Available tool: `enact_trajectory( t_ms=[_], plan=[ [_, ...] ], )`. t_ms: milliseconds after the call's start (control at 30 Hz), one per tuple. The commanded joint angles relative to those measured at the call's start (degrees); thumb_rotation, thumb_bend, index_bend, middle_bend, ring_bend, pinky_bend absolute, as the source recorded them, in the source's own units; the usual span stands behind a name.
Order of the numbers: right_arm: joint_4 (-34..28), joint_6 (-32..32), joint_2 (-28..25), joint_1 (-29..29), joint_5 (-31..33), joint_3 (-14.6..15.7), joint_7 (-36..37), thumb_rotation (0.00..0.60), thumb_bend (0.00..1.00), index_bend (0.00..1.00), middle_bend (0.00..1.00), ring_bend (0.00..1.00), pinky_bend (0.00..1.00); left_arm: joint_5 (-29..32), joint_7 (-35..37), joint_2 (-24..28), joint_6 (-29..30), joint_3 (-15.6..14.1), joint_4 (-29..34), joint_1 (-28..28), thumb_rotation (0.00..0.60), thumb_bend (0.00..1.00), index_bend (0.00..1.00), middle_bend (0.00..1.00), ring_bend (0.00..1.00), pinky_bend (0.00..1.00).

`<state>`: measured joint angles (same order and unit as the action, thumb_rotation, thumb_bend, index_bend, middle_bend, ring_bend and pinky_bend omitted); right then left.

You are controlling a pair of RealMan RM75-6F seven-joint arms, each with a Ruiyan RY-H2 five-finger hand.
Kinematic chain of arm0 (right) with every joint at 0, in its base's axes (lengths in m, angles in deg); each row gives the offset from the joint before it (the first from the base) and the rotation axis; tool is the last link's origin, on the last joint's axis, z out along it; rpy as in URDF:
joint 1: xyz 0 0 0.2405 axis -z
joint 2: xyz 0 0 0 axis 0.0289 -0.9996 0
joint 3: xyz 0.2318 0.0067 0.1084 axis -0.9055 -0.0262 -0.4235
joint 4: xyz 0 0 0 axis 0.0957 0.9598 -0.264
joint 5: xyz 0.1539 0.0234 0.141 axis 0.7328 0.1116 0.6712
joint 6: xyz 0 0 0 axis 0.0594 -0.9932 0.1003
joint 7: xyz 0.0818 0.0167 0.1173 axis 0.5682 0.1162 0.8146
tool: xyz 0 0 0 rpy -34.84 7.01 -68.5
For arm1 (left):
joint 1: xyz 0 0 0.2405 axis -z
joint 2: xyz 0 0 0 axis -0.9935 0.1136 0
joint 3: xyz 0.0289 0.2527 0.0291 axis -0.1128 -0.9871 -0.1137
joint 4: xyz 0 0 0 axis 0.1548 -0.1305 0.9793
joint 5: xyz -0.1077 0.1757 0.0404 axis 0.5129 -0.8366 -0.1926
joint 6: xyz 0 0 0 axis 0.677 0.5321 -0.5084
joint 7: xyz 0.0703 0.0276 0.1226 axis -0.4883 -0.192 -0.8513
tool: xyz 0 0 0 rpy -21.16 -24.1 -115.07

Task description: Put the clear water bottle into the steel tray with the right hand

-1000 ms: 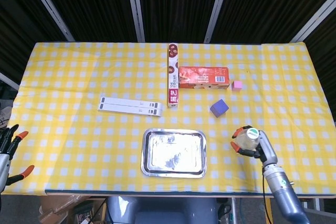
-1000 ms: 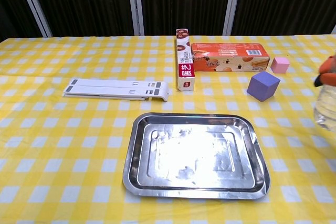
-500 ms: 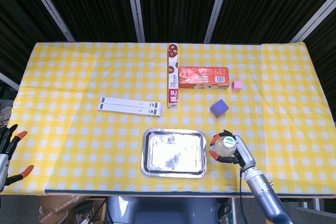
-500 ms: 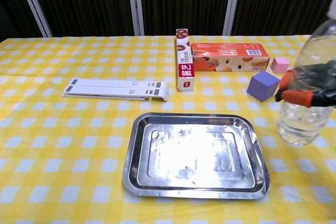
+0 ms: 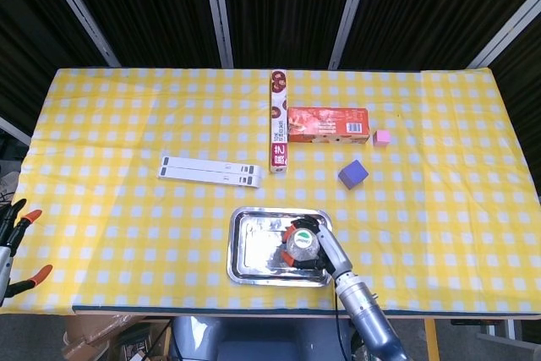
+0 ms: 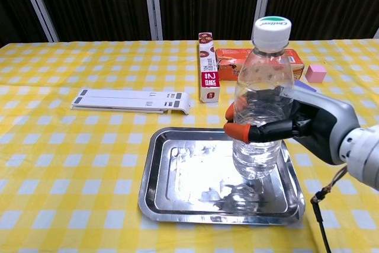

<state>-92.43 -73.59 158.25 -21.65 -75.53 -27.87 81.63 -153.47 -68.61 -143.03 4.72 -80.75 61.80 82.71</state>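
Bottle [image 6: 260, 105], grasped by right-hand fingers [image 6: 251, 133], hangs upright over the tray [image 6: 155, 176], purple cube [image 5: 353, 174] behind.

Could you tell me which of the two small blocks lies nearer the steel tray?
The purple block: it sits in front of the red box, closer to the tray than the pink block.

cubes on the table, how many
2: a purple cube right of the steel tray's far corner, and a smaller pink cube beside the orange box's right end. In the chest view, the bottle partly hides the purple cube.
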Motion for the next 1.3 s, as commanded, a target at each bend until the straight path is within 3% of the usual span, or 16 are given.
enact_trajectory(
  t_ms=[33, 800, 900, 933, 1100, 1300],
  plan=[
    [0.8, -0.3, 0.8, -0.3, 0.8, -0.4, -0.6, 0.600, 0.90, 0.88, 0.65, 0.20, 0.00, -0.1, 0.0, 0.0, 0.1, -0.1, 0.0, 0.0, 0.600, 0.22, 0.14, 0.00, 0.00, 0.00],
    [5.0, 0.4, 4.1, 0.3, 2.4, 1.2, -1.7, 0.600, 0.89, 0.88, 0.65, 0.20, 0.00, 0.0, -0.8, -0.3, -0.2, -0.1, 0.1, 0.1, 0.600, 0.22, 0.14, 0.00, 0.00, 0.00],
    [4.8, 0.7, 3.9, 0.4, 2.7, 1.2, -1.7, 0.600, 0.75, 0.88, 0.65, 0.20, 0.00, 0.0, -0.9, -0.3, -0.2, 0.0, 0.1, 0.1, 0.600, 0.22, 0.14, 0.00, 0.00, 0.00],
    [4.8, 0.9, 3.9, 0.4, 2.8, 1.2, -1.6, 0.600, 0.66, 0.87, 0.65, 0.20, 0.00, 0.1, -1.0, -0.3, -0.2, 0.0, 0.1, 0.1, 0.600, 0.22, 0.14, 0.00, 0.00, 0.00],
    [5.1, 2.2, 3.6, 0.4, 3.2, 1.6, -1.3, 0.600, 0.37, 0.74, 0.63, 0.17, 0.00, 0.0, -0.8, -0.3, 0.0, 0.0, 0.1, 0.1, 0.600, 0.22, 0.14, 0.00, 0.00, 0.00],
    [5.0, 5.8, 1.7, -0.1, 2.8, 2.1, 0.6, 0.600, 0.17, 0.54, 0.36, 0.05, 0.00, 0.2, -0.7, -0.2, -0.2, 0.0, 0.1, 0.1, 0.600, 0.22, 0.14, 0.00, 0.00, 0.00]
  ],
)
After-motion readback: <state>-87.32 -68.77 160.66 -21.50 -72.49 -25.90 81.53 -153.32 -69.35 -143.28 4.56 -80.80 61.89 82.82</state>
